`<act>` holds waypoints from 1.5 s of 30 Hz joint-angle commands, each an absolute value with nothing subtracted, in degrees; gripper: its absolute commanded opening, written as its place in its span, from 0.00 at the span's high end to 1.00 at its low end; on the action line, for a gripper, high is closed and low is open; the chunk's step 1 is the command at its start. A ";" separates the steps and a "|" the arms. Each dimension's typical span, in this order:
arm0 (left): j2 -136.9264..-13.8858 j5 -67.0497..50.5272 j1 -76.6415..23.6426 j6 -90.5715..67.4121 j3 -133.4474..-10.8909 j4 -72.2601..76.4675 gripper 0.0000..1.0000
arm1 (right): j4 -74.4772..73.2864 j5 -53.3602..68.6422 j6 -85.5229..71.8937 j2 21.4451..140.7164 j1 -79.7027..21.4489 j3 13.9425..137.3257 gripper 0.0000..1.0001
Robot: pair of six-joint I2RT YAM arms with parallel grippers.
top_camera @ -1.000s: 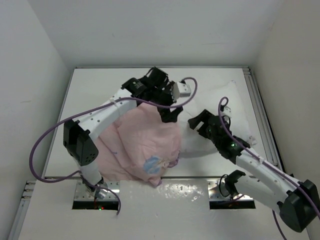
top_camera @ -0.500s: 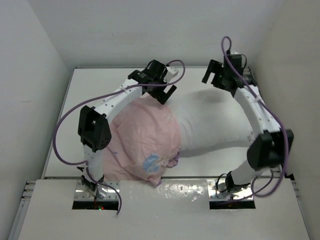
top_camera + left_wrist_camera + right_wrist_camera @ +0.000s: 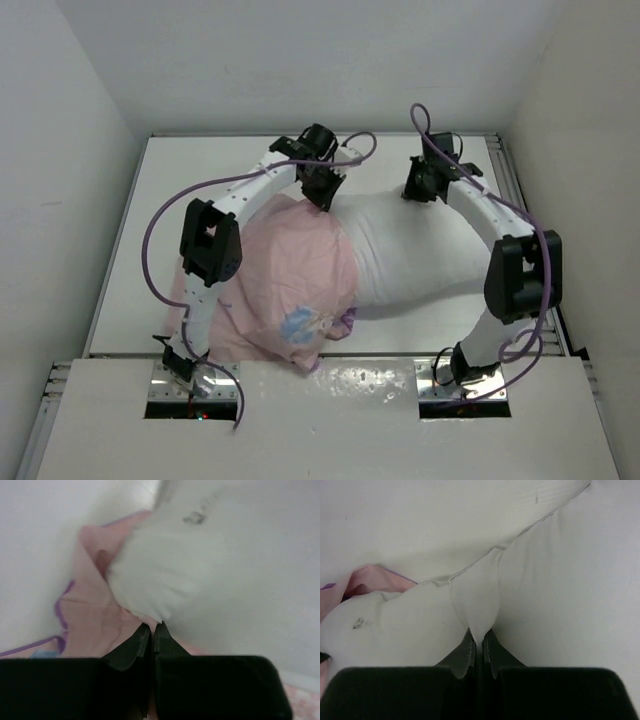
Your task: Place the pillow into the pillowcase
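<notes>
Half sheathed: left gripper (image 3: 151, 630) pinches the thin pink fabric pillowcase (image 3: 285, 265), right gripper (image 3: 479, 636) the seam of the puffy white pillow (image 3: 420, 250); next, I'd say, draw the case over the rest.

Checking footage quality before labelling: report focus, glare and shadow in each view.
Top external: evenly lit, sharp; glare on the glossy near ledge. Left wrist: soft throughout, the pillow blurred, the left pincer a dark silhouette. Right wrist: pillow seam fairly crisp, the right pincer dark and blurred near the lens.

Left gripper (image 3: 151, 626), right gripper (image 3: 477, 632) are showing black; arms (image 3: 245, 192) are wearing white shells, black joints; purple cables (image 3: 148, 235) are trailing.
</notes>
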State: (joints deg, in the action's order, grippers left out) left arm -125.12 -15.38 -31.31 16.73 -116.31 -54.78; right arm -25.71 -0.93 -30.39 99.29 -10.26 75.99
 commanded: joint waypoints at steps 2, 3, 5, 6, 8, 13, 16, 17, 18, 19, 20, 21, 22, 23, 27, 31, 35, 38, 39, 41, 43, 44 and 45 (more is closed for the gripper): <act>-126.22 -5.65 -29.88 18.01 -136.29 -48.64 1.00 | -19.71 -0.95 -34.36 88.27 -12.83 74.36 1.00; -124.99 -3.71 -29.97 18.45 -138.06 -45.99 1.00 | -17.69 -4.71 -34.19 82.33 -14.49 73.31 1.00; -118.50 -0.27 -30.41 20.91 -134.93 -35.75 1.00 | -10.05 -8.24 -32.27 75.97 -16.95 68.40 1.00; -115.78 1.39 -31.54 22.40 -132.30 -32.20 1.00 | -7.32 -10.35 -31.39 69.76 -20.18 66.12 1.00; -109.61 4.30 -33.21 27.58 -126.39 -26.98 1.00 | -0.90 -15.72 -28.92 64.01 -25.19 58.39 1.00; -104.25 -5.61 -36.29 29.70 -119.91 -33.92 1.00 | 2.91 -22.66 -31.71 52.65 -35.84 41.15 1.00; -100.03 -6.15 -37.53 30.85 -105.51 -33.85 1.00 | 0.27 -22.42 -33.83 50.99 -41.38 36.04 0.57; -98.71 -6.24 -37.44 30.85 -97.12 -32.79 1.00 | 0.18 -21.80 -33.49 50.37 -43.22 35.86 0.37; -96.09 -6.59 -37.35 30.85 -92.77 -31.39 1.00 | -1.56 -21.54 -31.14 49.40 -44.03 36.82 0.17; -94.67 -6.50 -37.18 30.68 -88.72 -28.42 1.00 | -2.45 -21.53 -29.81 47.57 -44.82 37.96 0.07; -93.61 -6.33 -37.00 30.59 -85.29 -27.34 1.00 | -3.77 -22.32 -28.14 46.85 -45.78 39.80 0.01; -92.73 -5.63 -36.91 30.41 -80.29 -26.73 1.00 | -7.00 -22.76 -24.91 46.32 -46.05 44.60 0.01; -92.38 -5.36 -36.57 30.24 -78.33 -25.76 1.00 | -8.68 -23.29 -23.48 46.67 -46.05 47.43 0.01; -92.11 -4.93 -35.95 29.45 -76.74 -25.06 1.00 | -10.79 -23.90 -22.25 47.37 -45.79 53.38 0.01; -90.36 -4.83 -33.49 28.39 -72.25 -22.77 1.00 | -20.27 -18.40 -12.25 58.24 -42.28 67.71 0.02; -88.34 -5.18 -31.12 26.72 -72.07 -23.55 1.00 | -24.69 -7.59 -12.21 73.80 -32.30 80.05 0.01; -84.56 -5.80 -30.15 24.88 -71.98 -25.48 1.00 | -21.10 7.18 -20.03 82.34 -24.27 81.92 0.01; -83.32 -7.03 -29.80 23.64 -73.73 -27.68 0.94 | -18.64 12.56 -19.44 84.99 -25.74 77.02 0.01; -83.23 -7.29 -29.88 23.64 -74.52 -29.16 0.83 | -17.33 12.48 -17.16 85.77 -26.53 75.43 0.01; -83.58 -8.60 -29.62 23.38 -77.85 -31.54 0.63 | -15.92 11.96 -16.44 86.74 -27.51 71.22 0.01; -83.93 -10.36 -29.53 22.86 -81.54 -36.54 0.33 | -14.50 13.35 -18.36 88.85 -27.25 70.23 0.01; -84.28 -11.50 -29.36 22.68 -85.74 -37.95 0.27 | -14.50 14.32 -19.24 89.21 -27.33 69.96 0.02; -84.20 -11.51 -29.36 22.33 -87.35 -39.71 0.16 | -13.89 14.85 -19.42 89.21 -27.51 69.53 0.05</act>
